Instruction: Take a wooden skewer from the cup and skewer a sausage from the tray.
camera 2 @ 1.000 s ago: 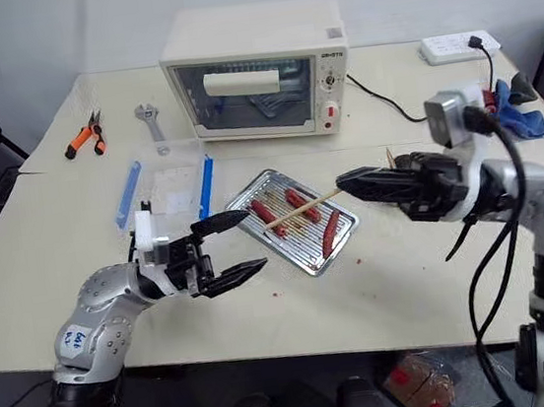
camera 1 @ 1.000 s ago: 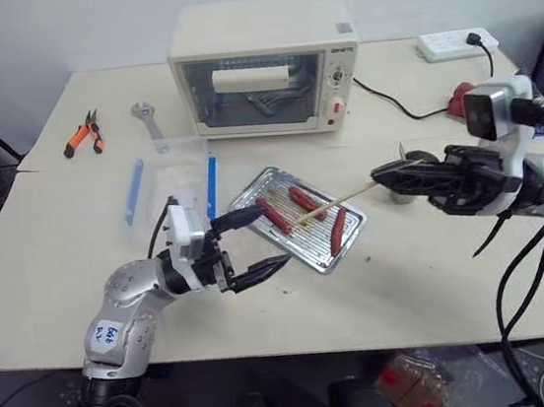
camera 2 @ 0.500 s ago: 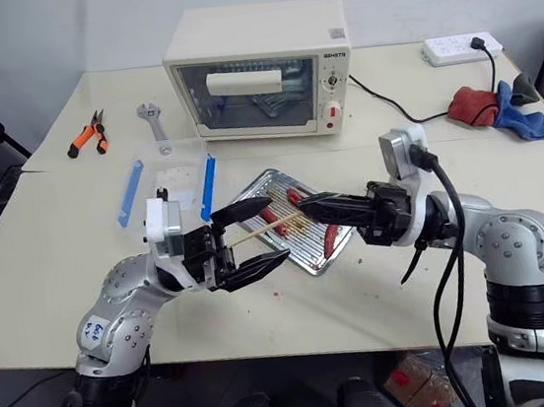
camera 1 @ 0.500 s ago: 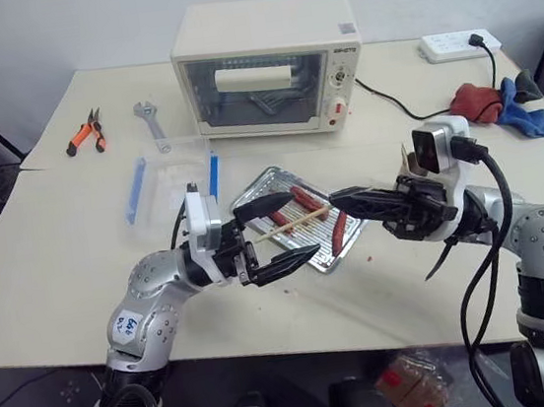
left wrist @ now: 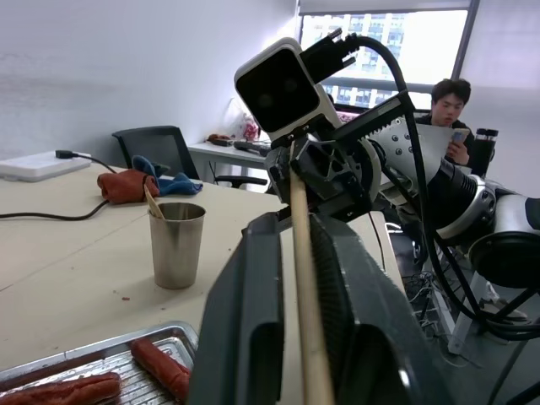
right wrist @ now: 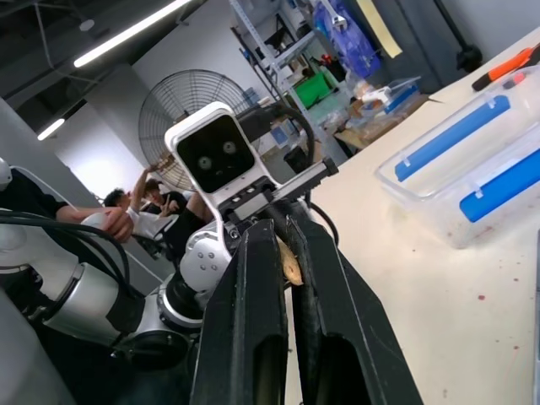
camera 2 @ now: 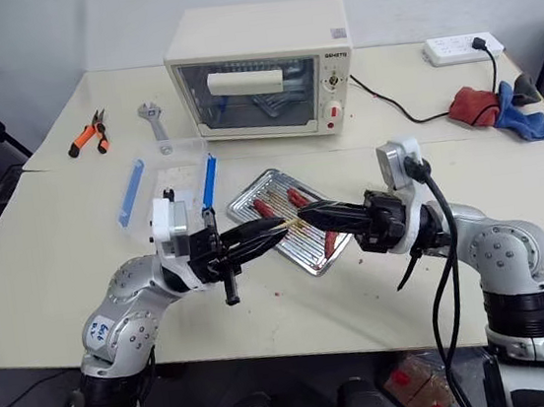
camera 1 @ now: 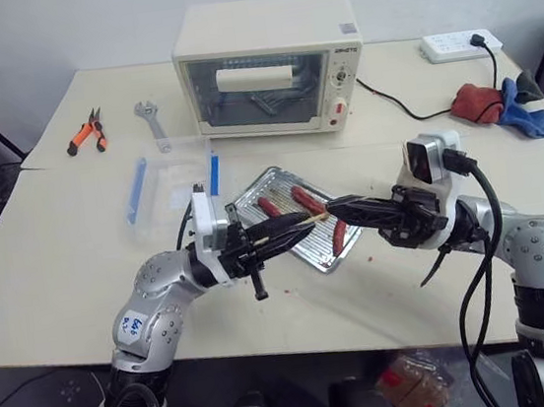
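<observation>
The step in hand looks like a handover of the thin, pale tan wooden skewer (camera 1: 292,224) from one arm to the other, with no sausage pierced yet. Nearest the front edge of the worktop, the left gripper (camera 1: 299,224) is reaching inward from the robot's left, its two black fingers closed on the stick, which the left wrist view is showing running straight up between them. Facing it from the right, the right gripper (camera 1: 337,209) is pointing the opposite way, nearly level, with its fingers also pinched shut on the other end of the same stick, so both arms are meeting tip to tip above the near side of the shallow, shiny silver metal tray (camera 1: 255,187) with rounded corners. In that tray, near the middle of the worktop, the small, slim, slightly bent reddish-brown sausage (camera 1: 339,235) is lying at the right end, with two straighter ones just beside it to the left. The small silver-grey metal cup (left wrist: 175,245) is standing further right, apart from the tray. Next, I judge, one gripper has to let go while the other keeps a firm hold, then tilts the point down towards the bent sausage.
</observation>
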